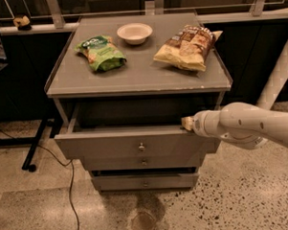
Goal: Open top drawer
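Observation:
The top drawer [112, 146] is a wide grey drawer with a small round metal knob [141, 146] at its centre. It stands pulled out from the grey cabinet, and its dark interior shows behind the front. My gripper [186, 123] is at the right end of the drawer's upper front edge, at the tip of my white arm [245, 124] that comes in from the right. It lies at the rim, well to the right of the knob.
On the cabinet top [137, 76] lie a green snack bag [100, 52], a white bowl [134, 32] and a yellow-brown chip bag [187, 46]. Two narrower drawers [144, 161] sit below. A black cable [70, 187] runs over the speckled floor at left; a white post [278, 75] stands at right.

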`<control>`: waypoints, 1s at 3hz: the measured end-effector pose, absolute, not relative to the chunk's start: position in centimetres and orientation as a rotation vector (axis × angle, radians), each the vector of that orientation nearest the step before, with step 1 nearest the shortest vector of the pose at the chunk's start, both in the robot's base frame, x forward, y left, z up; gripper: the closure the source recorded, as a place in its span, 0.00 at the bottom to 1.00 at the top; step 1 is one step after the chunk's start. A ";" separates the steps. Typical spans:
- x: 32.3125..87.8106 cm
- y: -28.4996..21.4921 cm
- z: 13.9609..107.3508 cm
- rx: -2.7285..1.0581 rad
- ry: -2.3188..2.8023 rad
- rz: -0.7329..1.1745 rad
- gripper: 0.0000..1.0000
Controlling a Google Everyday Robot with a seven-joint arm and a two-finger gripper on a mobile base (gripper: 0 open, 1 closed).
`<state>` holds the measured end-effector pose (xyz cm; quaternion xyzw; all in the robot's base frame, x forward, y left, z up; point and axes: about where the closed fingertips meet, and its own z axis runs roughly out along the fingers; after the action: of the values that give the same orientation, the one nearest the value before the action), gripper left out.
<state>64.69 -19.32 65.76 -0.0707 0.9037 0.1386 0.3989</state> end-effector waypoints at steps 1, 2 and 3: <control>63.6 -19.7 65.3 -0.159 2.318 0.368 1.00; 63.6 -19.7 65.4 -0.159 2.318 0.368 1.00; 62.6 -19.9 64.9 -0.144 2.352 0.383 1.00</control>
<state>62.63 -19.94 64.91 -0.0560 0.9160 0.1492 0.3682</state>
